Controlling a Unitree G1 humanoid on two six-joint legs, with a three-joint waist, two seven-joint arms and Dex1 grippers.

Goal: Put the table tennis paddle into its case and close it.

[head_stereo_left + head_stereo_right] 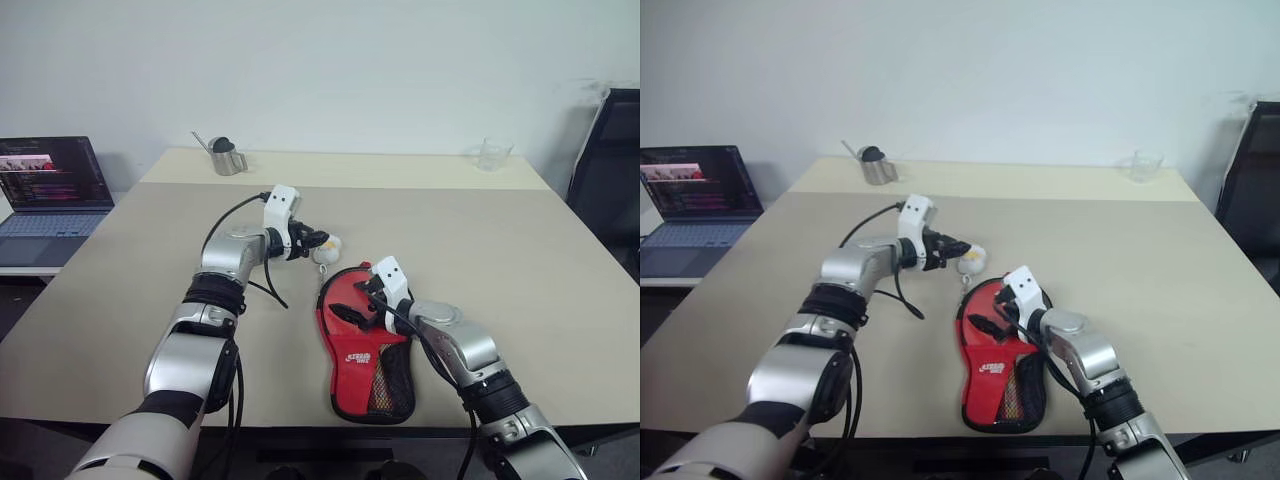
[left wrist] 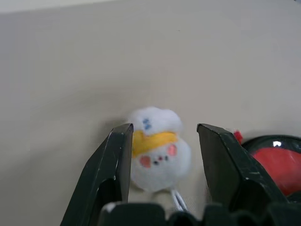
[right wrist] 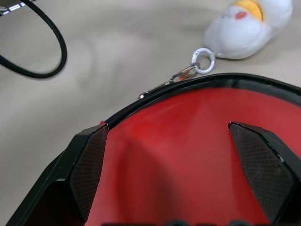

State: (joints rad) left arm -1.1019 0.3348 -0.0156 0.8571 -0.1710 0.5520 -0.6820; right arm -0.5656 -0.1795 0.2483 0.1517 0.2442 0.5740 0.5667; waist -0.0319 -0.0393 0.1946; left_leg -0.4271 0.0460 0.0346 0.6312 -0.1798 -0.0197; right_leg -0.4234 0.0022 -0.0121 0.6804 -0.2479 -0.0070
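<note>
The left wrist view shows the left gripper (image 2: pixel 162 155) parted around a white plush charm (image 2: pixel 157 147), not clamping it. The right gripper (image 3: pixel 188 165), spread wide, hovers over the red case (image 1: pixel 362 345); its zip is hard to read

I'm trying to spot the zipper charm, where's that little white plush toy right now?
The white plush toy lies on the table just beyond the case's round end, clipped to its edge, between the open left gripper's fingers.

We see the red paddle-shaped fabric case (image 1: pixel 360 345) with black edging lying flat near the table's front edge, white logo and black mesh pocket facing up, its round end pointing away from us.
</note>
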